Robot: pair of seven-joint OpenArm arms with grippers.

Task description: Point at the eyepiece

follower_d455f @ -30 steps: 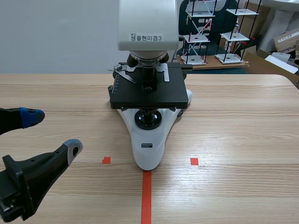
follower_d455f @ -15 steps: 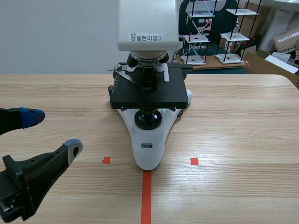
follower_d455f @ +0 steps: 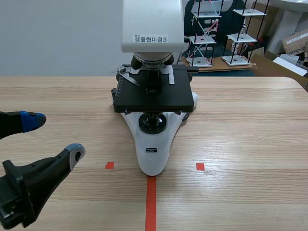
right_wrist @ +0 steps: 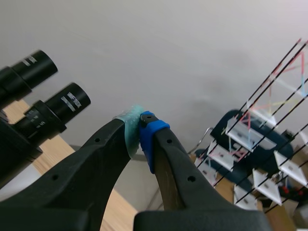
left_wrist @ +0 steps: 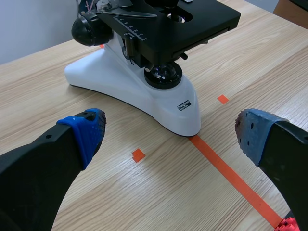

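Note:
A white microscope (follower_d455f: 152, 149) with a black stage (follower_d455f: 153, 94) stands mid-table; its head (follower_d455f: 152, 24) runs past the scene view's top, hiding the eyepieces there. In the right wrist view two black eyepieces (right_wrist: 60, 110) stick out beside my right gripper (right_wrist: 141, 130), which is shut on nothing, with its tips a short gap from the nearer eyepiece. The right arm does not show in the scene view. My left gripper (follower_d455f: 53, 137) hangs open low at the table's left. In the left wrist view the left gripper (left_wrist: 171, 130) is wide open, with the microscope's base (left_wrist: 144, 91) ahead of it.
Wire racks with small white shelves (follower_d455f: 211, 33) and cardboard boxes (follower_d455f: 296, 41) stand behind the table at the back right. The racks (right_wrist: 260, 159) also show beyond the right gripper. Bare wooden table (follower_d455f: 250, 134) lies to the microscope's right.

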